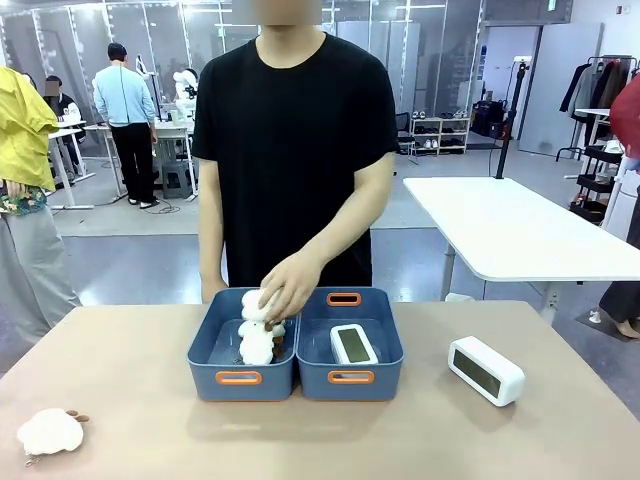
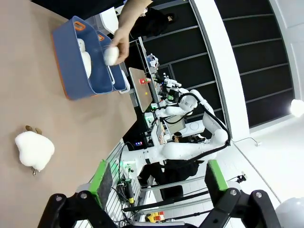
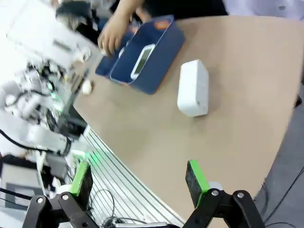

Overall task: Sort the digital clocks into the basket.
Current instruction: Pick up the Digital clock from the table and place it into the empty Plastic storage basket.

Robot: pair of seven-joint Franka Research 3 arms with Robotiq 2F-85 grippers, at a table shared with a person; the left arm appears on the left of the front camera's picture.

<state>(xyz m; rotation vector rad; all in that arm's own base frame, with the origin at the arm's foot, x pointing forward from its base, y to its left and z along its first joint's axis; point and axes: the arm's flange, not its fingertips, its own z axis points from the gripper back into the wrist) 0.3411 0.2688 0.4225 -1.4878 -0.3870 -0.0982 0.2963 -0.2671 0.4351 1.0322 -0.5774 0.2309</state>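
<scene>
Two digital clocks (image 1: 353,344) (image 1: 486,370), two blue bins (image 1: 212,384) (image 1: 384,380), four sheep plush toys (image 1: 50,432).

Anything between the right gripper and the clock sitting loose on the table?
No. In the right wrist view, the stretch of table between the open right gripper and the clock is bare.

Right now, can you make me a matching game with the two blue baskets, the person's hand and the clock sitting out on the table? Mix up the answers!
Things:
1. left basket
2. right basket
3. person's hand
4. loose digital clock

Where or how:
A. on the table, outside the baskets, to their right
B. holds sheep plushes
C. on the top sheep plush
D. holds the other digital clock, screen up

Pairs: 1-B, 2-D, 3-C, 4-A
</scene>
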